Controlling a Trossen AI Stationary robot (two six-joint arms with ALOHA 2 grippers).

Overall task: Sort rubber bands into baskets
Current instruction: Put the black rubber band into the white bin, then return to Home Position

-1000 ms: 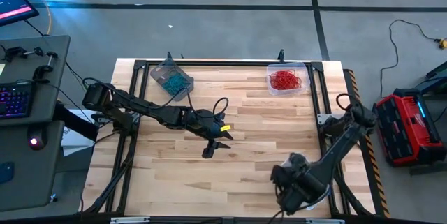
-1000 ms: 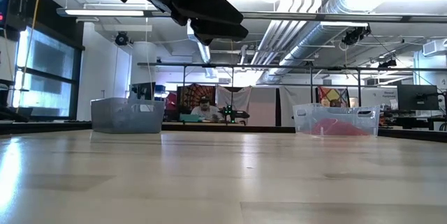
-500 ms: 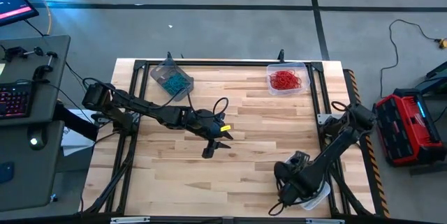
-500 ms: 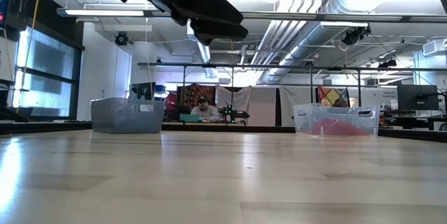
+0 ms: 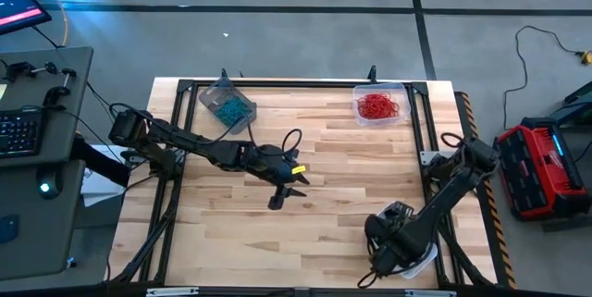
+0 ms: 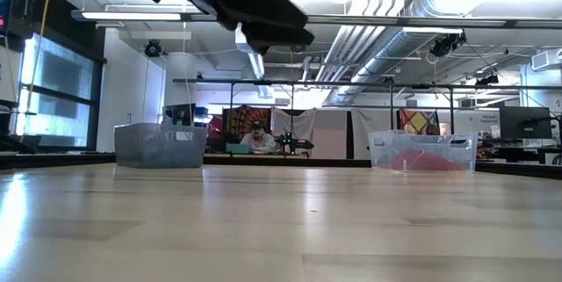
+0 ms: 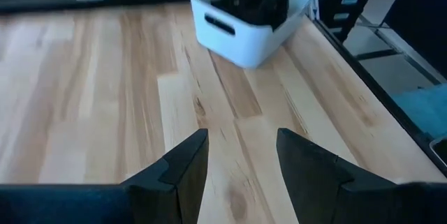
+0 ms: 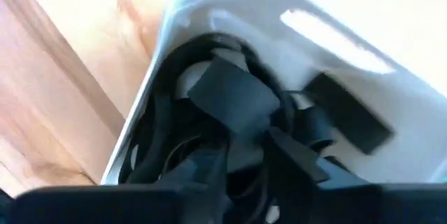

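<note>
While the left end effector (image 5: pixel 276 202) hovers released mid-table, the right end effector (image 5: pixel 387 251) dips, parted, into the whitish basket (image 5: pixel 421 262).

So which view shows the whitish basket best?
The left wrist view: the whitish basket appears whole, black bands inside. The right wrist view shows only its interior close-up; the high view shows a sliver under the right arm; the low view, nothing.

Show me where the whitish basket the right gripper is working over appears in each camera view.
High view: whitish basket at the table's near right corner, mostly under the right arm.
Low view: not in it.
Left wrist view: far across the table, dark bands inside, the right arm above it.
Right wrist view: fills the picture, black rubber bands inside, right gripper over them.
Shared landmark: the right arm over the basket.
</note>
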